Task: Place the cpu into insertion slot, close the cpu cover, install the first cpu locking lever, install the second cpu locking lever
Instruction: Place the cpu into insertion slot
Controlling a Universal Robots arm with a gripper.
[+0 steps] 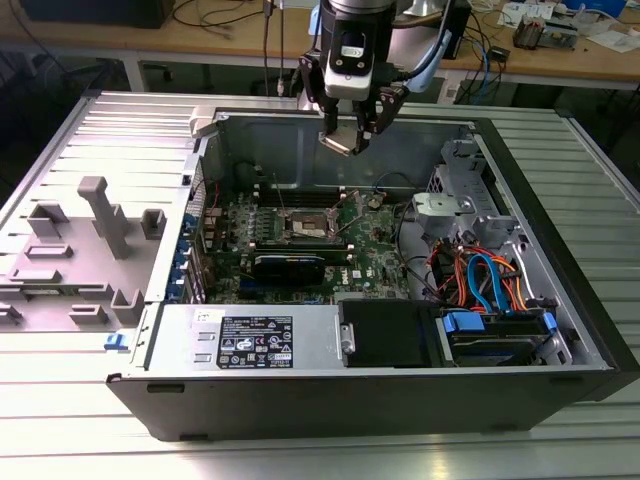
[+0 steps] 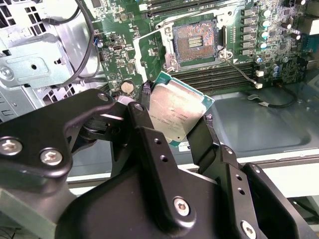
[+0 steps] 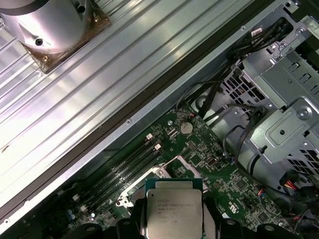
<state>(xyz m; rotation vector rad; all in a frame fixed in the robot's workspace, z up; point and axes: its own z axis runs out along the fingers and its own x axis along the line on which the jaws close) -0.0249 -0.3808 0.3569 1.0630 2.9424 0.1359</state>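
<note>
My gripper hangs above the open computer case, over its back wall, and is shut on the cpu. The cpu is a small square chip with a silvery-tan top and green edges, pinched by two opposite sides between the black fingers. It also shows in the first wrist view, cpu. The insertion slot lies bare on the green motherboard, its contacts showing, lower than the chip and apart from it. In the exterior view the slot is in front of the gripper. Thin wire levers stick out beside it. The cpu cover stands open.
The case's back wall is right beneath the gripper. A drive cage and cable bundles fill the exterior view's right. Memory slots run beside the socket. A black card lies in front of it. Grey fixtures stand left.
</note>
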